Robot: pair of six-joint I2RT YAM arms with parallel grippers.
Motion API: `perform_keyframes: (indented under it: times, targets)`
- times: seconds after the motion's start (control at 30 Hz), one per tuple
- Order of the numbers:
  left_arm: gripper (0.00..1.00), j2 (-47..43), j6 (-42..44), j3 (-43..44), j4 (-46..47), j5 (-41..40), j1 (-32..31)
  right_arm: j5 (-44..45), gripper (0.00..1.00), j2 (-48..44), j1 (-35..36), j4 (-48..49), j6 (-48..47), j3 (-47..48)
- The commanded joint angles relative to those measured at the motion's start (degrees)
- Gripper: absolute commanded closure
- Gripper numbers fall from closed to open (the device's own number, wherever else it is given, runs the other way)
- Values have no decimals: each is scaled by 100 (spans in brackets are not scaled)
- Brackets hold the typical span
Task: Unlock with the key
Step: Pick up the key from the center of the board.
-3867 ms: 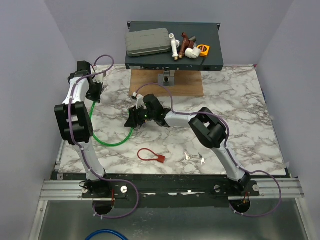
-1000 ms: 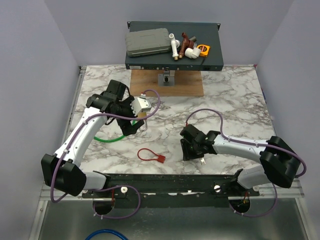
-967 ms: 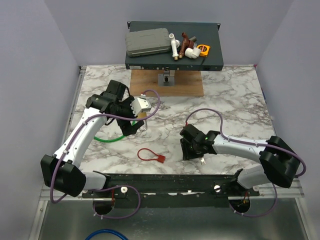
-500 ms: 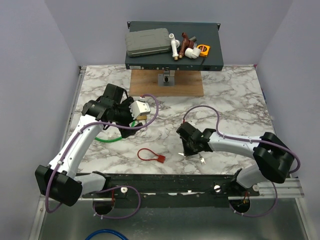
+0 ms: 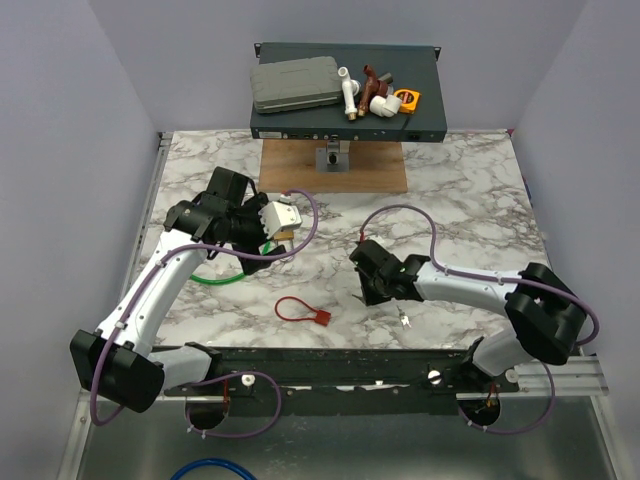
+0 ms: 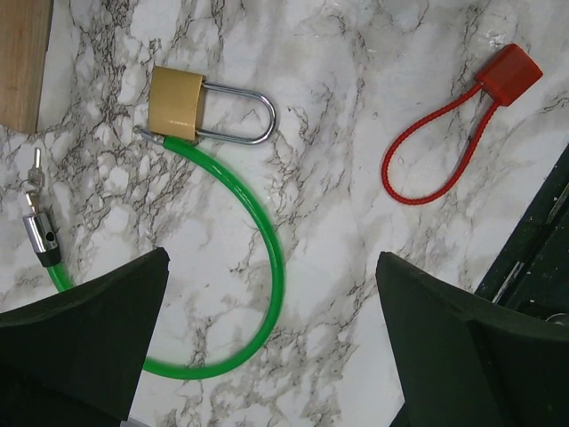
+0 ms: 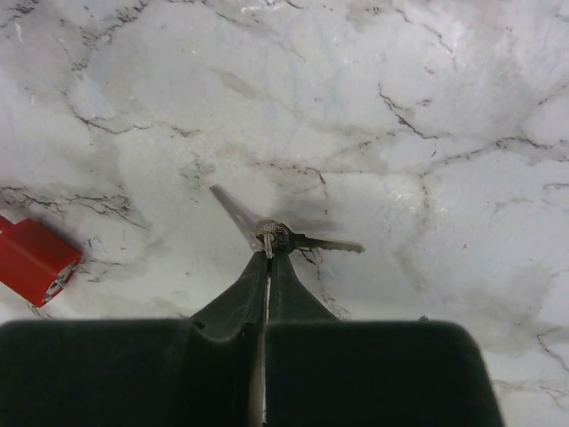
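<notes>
A brass padlock point(image 6: 176, 104) with a steel shackle lies on the marble, beside a green cable point(image 6: 269, 285). My left gripper point(image 6: 271, 356) hangs open above the cable, holding nothing; in the top view the left gripper point(image 5: 258, 243) is left of centre. My right gripper point(image 7: 268, 253) is shut on a small bunch of keys point(image 7: 269, 234), with two blades fanning out past the fingertips just above the table. In the top view the right gripper point(image 5: 372, 292) sits near the front middle.
A red cable lock point(image 5: 300, 311) lies between the arms, its red body point(image 7: 31, 258) left of the keys. Another key point(image 5: 404, 319) lies by the right gripper. A wooden board point(image 5: 335, 165) and a dark rack unit point(image 5: 420, 120) bearing several parts stand at the back.
My right gripper has shut on the keys and shifted right and toward the front. One key stays on the table. The left arm moved right and toward the front, its gripper now open.
</notes>
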Motion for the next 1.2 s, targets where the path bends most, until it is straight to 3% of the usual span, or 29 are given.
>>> perform_keyframes:
  times: [0.0,0.3,0.57,0.77,0.83,0.97,1.17]
  targets:
    - [1,-76,246,282,-5,205,-44,196,99,-328,42,246,-318,182]
    - [1,-16,596,822,-343,1218,-135,-76,99,-1070,40,669,-782,243]
    - [1,68,984,900,-221,1634,-847,-771,99,-1833,40,1332,-1131,440]
    - [1,601,222,1581,-203,2005,-1067,-1322,99,-2010,46,1312,-1429,940]
    - [5,849,-26,1927,-409,2308,-1058,-1435,99,-2047,44,1282,-1503,1058]
    - [27,1133,-497,2443,-792,2947,-1058,-1487,99,-2065,47,1194,-1653,1245]
    - [31,1193,-426,2391,-1117,3128,-1067,-1446,99,-2196,40,1192,-1775,1333]
